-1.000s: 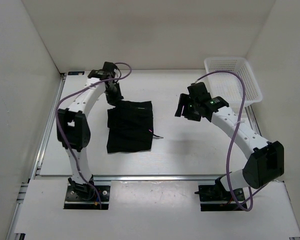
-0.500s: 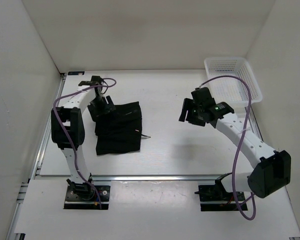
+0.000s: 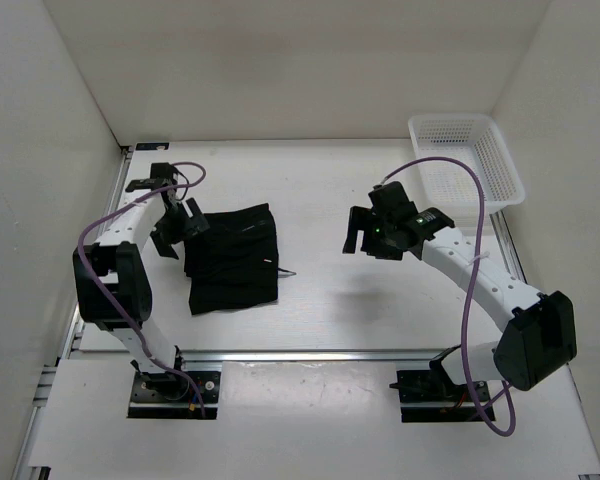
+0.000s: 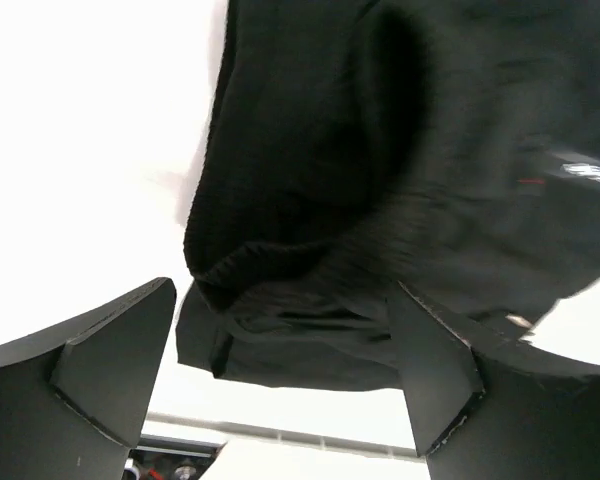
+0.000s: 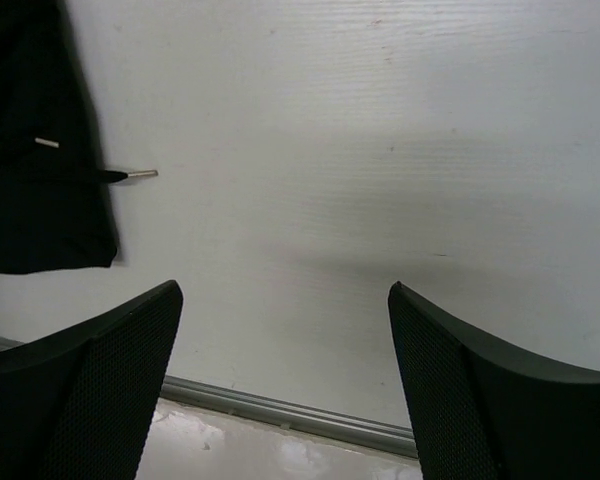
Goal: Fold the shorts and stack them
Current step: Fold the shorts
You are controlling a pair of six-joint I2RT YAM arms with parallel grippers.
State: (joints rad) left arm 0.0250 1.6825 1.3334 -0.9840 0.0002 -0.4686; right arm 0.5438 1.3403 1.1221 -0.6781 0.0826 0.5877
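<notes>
The black shorts (image 3: 232,258) lie folded into a rough rectangle on the left half of the table, with a drawstring tip (image 3: 288,271) sticking out on their right. My left gripper (image 3: 177,232) sits at their upper left edge, open. In the left wrist view its two fingers (image 4: 110,365) stand wide apart, and the bunched edge of the shorts (image 4: 380,180) lies just beyond them, not pinched. My right gripper (image 3: 365,240) hovers open over bare table right of the shorts. The right wrist view shows a corner of the shorts (image 5: 35,160) at far left.
A white mesh basket (image 3: 467,160) stands at the back right corner. White walls close in the table on three sides. A metal rail (image 3: 310,353) runs along the near edge, and another rail (image 3: 100,250) runs down the left side.
The left gripper dragged the shorts leftward, then opened and let go of them. The right gripper shifted a little toward the near edge and opened wider.
</notes>
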